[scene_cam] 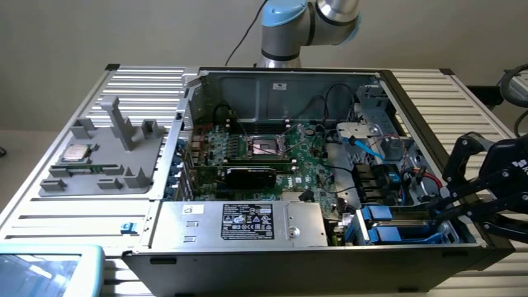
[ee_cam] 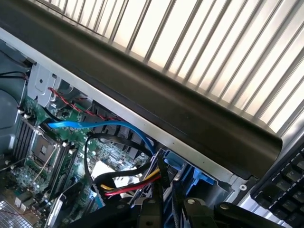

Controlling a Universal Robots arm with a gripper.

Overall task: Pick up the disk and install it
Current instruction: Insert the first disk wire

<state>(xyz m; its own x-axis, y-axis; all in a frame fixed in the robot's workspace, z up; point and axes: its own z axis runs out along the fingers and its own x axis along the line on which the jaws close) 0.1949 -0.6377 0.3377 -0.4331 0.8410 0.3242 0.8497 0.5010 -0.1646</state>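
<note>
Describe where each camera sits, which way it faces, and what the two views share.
Exterior view: raised, facing the arm across the open computer case; arm and gripper show.
Wrist view: on the wrist, over the case's black rim, looking down inside; gripper's dark links show.
Shared: the motherboard and blue cable.

Cables, case wall crowd drive bay; open above motherboard.
</note>
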